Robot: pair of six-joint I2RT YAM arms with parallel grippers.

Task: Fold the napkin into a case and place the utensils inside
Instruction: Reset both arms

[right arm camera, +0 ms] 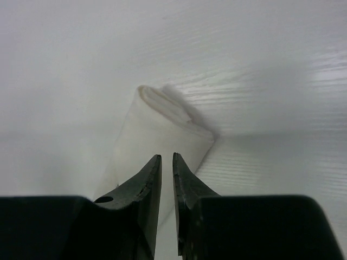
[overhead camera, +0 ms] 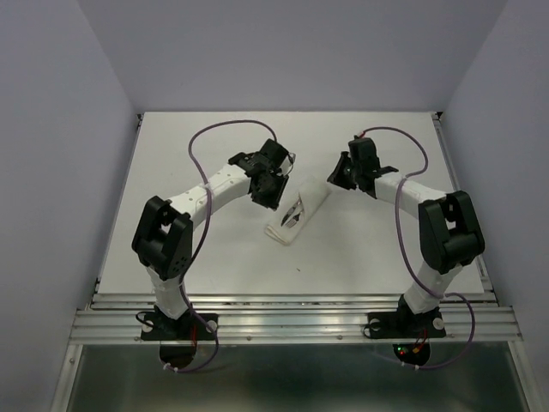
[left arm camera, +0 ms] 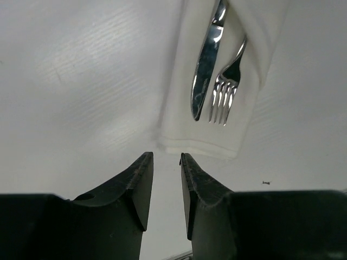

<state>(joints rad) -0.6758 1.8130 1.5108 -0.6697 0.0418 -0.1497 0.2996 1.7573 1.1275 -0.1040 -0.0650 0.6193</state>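
The napkin [overhead camera: 310, 202] lies folded into a narrow white case in the middle of the table, slanted from lower left to upper right. The utensils, a silver knife [left arm camera: 206, 62] and a fork [left arm camera: 225, 93], rest on its lower layer with their handles tucked under the folded upper part, and show as a dark glint [overhead camera: 294, 215] from above. My left gripper [left arm camera: 167, 157] hovers just off the case's open end [left arm camera: 200, 145], open and holding nothing. My right gripper [right arm camera: 167, 157] is over the far, folded end [right arm camera: 162, 127], its jaws a narrow gap apart with nothing between them.
Both arms reach in from the near edge, the left gripper [overhead camera: 271, 197] and right gripper [overhead camera: 337, 177] flanking the case. Purple cables [overhead camera: 206, 137] loop over each arm. Pale walls close off the table at the back and sides. A tiny dark speck [left arm camera: 265, 182] lies near the case.
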